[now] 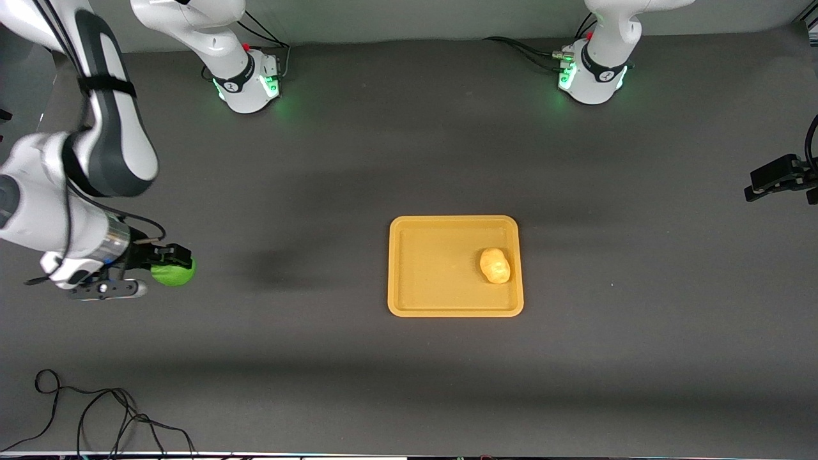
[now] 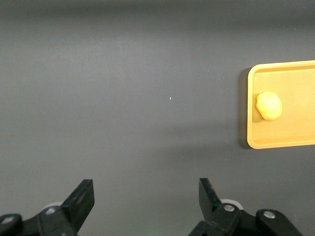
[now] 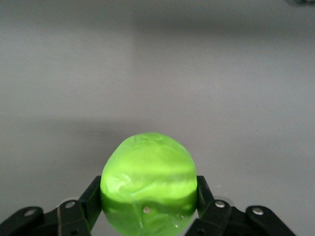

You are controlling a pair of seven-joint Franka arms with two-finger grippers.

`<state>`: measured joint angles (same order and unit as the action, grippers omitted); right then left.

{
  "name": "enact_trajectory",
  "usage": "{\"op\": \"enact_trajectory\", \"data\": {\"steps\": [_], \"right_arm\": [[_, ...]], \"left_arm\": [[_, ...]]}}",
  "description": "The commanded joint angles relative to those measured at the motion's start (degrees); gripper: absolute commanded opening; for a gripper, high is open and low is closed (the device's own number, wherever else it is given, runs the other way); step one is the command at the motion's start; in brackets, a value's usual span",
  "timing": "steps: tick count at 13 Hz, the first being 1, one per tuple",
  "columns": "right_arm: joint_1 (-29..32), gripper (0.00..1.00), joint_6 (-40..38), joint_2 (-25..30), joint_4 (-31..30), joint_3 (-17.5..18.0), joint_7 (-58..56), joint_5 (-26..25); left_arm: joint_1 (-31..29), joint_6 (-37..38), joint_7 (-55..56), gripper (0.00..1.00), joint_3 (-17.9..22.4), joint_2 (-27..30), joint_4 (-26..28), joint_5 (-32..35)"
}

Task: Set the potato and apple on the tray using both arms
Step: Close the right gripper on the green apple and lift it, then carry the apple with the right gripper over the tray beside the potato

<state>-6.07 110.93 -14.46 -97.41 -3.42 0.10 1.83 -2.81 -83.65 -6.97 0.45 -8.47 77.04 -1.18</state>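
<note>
The right gripper sits at the right arm's end of the table with its fingers closed on the apple, the green fruit filling the gap between the pads. From there the tray lies toward the middle of the table, well apart from the held apple, with bare dark table between them. The potato already rests in the tray, close to the rim at the left arm's end, so the open half of the tray faces the apple. The left gripper waits with its fingers spread and empty, over bare table at its own end.
</note>
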Motion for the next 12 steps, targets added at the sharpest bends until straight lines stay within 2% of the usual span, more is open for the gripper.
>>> {"op": "enact_trajectory", "data": {"steps": [1, 4, 9, 12], "right_arm": [[-7.1, 0.52, -6.0, -5.6, 11.8, -0.2, 10.1, -1.0], [-17.8, 0.52, -7.1, -11.7, 20.8, -0.2, 25.3, -0.9], [-33.5, 0.52, -8.8, -26.3, 37.8, -0.2, 52.0, -1.0], [-38.6, 0.50, -7.9, -33.8, 45.0, -0.2, 57.6, -1.0]], "left_arm": [[1.7, 0.9, -0.2, 0.94, 0.6, 0.5, -0.8, 1.1], [1.7, 0.9, -0.1, 0.94, 0.6, 0.5, -0.8, 2.0], [1.8, 0.6, 0.4, 0.93, 0.5, 0.5, -0.8, 2.0], [1.8, 0.9, 0.8, 0.93, 0.5, 0.5, -0.8, 2.1]]}}
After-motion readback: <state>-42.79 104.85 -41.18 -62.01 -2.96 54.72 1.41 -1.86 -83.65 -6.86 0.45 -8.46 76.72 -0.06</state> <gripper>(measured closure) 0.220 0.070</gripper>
